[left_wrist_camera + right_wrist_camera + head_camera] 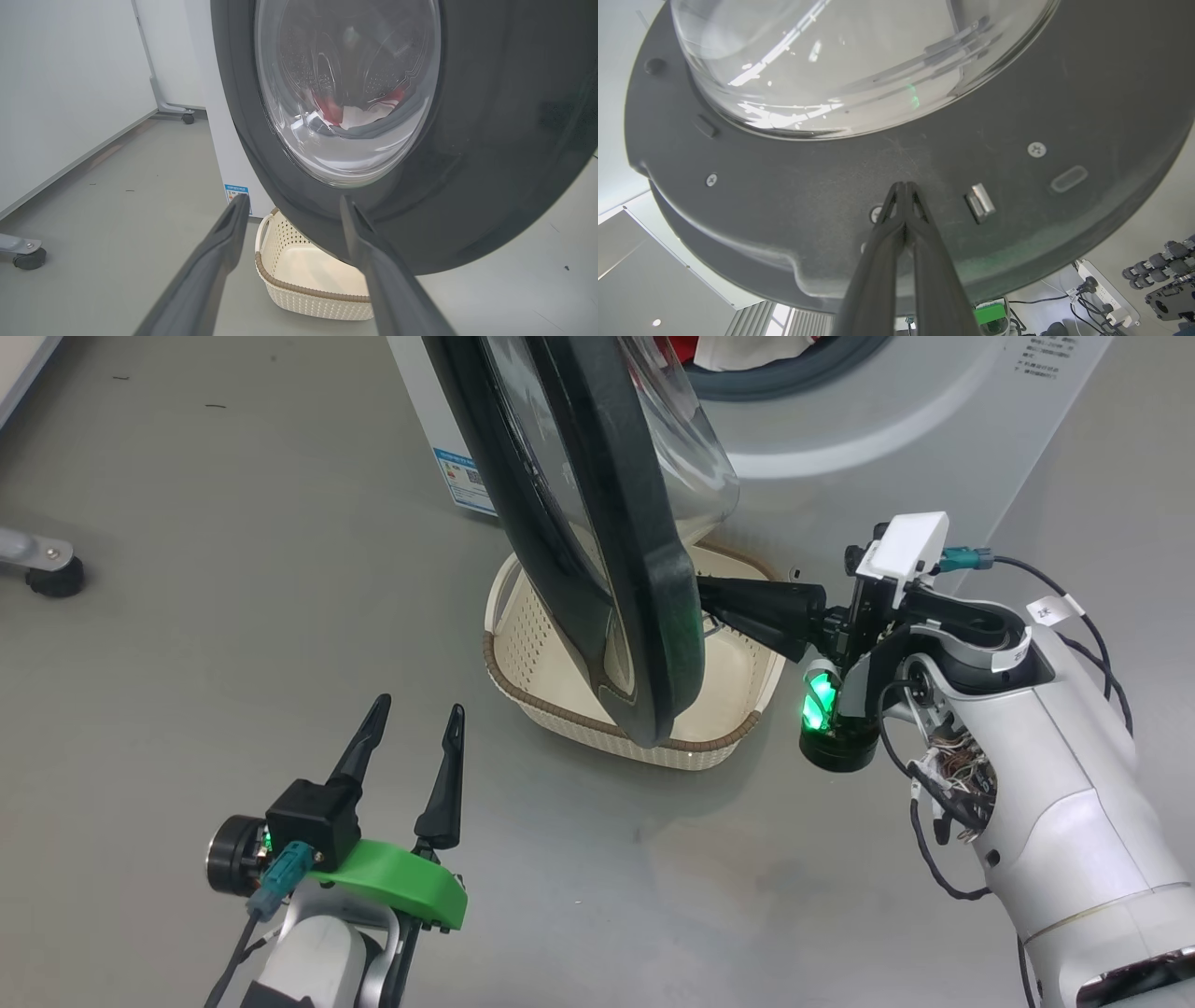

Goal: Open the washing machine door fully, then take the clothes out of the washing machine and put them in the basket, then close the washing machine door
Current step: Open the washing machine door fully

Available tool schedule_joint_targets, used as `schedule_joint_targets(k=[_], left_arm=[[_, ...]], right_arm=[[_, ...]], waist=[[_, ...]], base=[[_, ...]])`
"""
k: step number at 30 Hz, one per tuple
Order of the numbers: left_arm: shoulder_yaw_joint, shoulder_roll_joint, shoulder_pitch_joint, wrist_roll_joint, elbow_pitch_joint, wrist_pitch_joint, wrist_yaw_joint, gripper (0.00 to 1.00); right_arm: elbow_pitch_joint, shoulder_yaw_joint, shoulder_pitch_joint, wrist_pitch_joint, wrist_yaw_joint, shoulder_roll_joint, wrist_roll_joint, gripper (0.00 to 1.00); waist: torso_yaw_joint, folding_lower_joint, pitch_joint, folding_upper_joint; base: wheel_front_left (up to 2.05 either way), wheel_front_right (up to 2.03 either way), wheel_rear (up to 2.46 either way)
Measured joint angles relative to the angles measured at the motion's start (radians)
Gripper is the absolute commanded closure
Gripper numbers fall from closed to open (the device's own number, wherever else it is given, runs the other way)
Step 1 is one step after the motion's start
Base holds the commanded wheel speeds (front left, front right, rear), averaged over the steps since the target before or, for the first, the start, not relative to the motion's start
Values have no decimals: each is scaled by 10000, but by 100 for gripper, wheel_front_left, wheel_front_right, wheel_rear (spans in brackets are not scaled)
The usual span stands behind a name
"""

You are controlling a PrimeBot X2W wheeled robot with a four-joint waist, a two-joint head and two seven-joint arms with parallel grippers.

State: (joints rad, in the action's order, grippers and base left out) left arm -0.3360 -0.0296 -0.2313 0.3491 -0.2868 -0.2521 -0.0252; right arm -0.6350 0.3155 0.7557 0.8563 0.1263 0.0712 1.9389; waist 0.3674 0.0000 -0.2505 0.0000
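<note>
The white washing machine point(887, 420) stands at the top of the head view. Its door point(644, 616) is partly open and seen edge-on, with a black rim and a clear glass bowl point(859, 60). My right gripper point(702, 593) is shut, holding nothing, its tips pressed to the door's inner face point(904, 184) beside the latch point(980, 203). Well above the floor at lower left, my left gripper point(417, 709) is open and empty, facing the door's outer side point(490, 163). Red and white clothes point(695, 350) lie in the drum, also seen through the glass point(345, 114). The cream basket point(523, 644) sits under the door.
A caster foot of a frame point(56, 574) stands on the grey floor at far left. A white wall point(56, 93) runs along the left. A power strip with cables point(1106, 289) lies on the floor behind the door's lower edge.
</note>
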Motion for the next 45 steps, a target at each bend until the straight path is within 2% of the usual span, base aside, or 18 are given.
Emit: schedule_joint_targets(k=[6, 18, 29, 33, 36, 43, 45], left_arm=[[-50, 0, 2, 2, 46, 0, 0, 0], [-153, 0, 13, 29, 92, 0, -19, 0], [173, -4, 42, 29, 98, 0, -148, 0], [380, -2, 152, 27, 92, 0, -222, 0], [568, 0, 271, 13, 90, 0, -236, 0], [961, -6, 397, -157, 61, 0, -238, 0], [1078, -27, 468, -167, 63, 0, -238, 0]], right_arm=[[502, 698, -217, -234, 2, 8, 1116, 100], [1290, 2481, -522, -884, 2, 4, 1733, 100], [1484, 2642, -525, -1802, -19, -17, 1950, 100], [1361, 2447, -531, -2414, -412, -27, 1256, 100], [1377, 2483, -533, -2917, -840, 128, 546, 100], [1503, 3033, -600, -4466, -2010, 1325, -1983, 100], [1532, 3183, -706, -5020, -2247, 1618, -2729, 100]], waist=[[67, 0, 18, 0], [209, 0, 8, 0], [166, 0, 129, 0], [44, 0, 302, 0], [-90, 0, 450, 0], [-537, 0, 858, 0], [-690, 0, 991, 0]], base=[[0, 0, 0], [0, 0, 0], [0, 0, 0], [0, 0, 0], [0, 0, 0], [0, 0, 0], [0, 0, 0]])
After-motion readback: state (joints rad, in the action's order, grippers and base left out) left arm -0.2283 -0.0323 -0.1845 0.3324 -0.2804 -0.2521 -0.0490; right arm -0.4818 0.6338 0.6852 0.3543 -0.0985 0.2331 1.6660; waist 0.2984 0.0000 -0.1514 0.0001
